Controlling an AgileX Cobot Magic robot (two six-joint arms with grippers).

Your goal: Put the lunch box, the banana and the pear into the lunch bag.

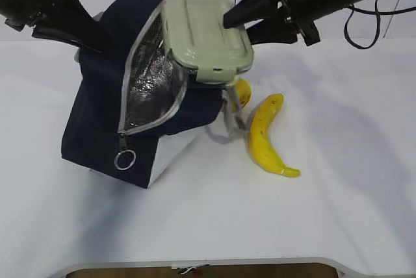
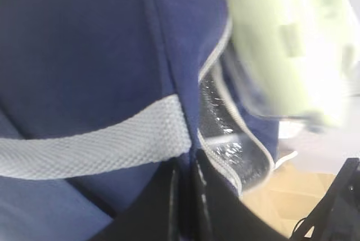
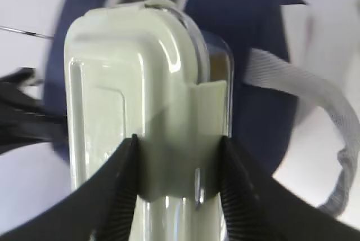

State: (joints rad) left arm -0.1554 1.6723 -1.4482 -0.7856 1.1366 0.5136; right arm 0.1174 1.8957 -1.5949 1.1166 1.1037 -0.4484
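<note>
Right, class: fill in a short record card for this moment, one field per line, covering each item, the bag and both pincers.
lunch box: off the table, gripped by the right pincer, at the bag's opening
lunch bag: on the white table, unzipped, foil lining showing
banana: lying on the table right of the bag
pear: partly hidden behind the bag, beside the banana
left pincer: shut on the bag's fabric near the grey strap
items in bag: none seen yet
</note>
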